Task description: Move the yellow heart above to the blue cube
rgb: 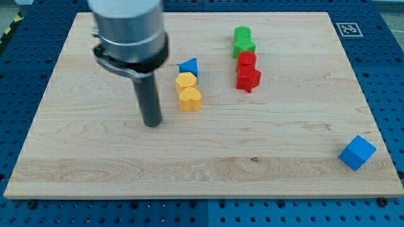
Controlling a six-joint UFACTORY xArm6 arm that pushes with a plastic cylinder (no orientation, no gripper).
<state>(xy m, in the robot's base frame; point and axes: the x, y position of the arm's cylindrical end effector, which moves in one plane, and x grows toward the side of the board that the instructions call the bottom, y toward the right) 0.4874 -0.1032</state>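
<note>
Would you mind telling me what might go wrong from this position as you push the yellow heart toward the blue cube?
1. The yellow heart touches a second yellow block, with a blue triangular block just beyond; a push by my tip from the view's left may drag them along.
2. The blue cube sits near the board's bottom-right corner, so overshooting could knock it off.

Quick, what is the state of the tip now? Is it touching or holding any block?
My tip: no gripper, holds nothing; it rests on the board to the view's left of the yellow heart, apart from it.
</note>
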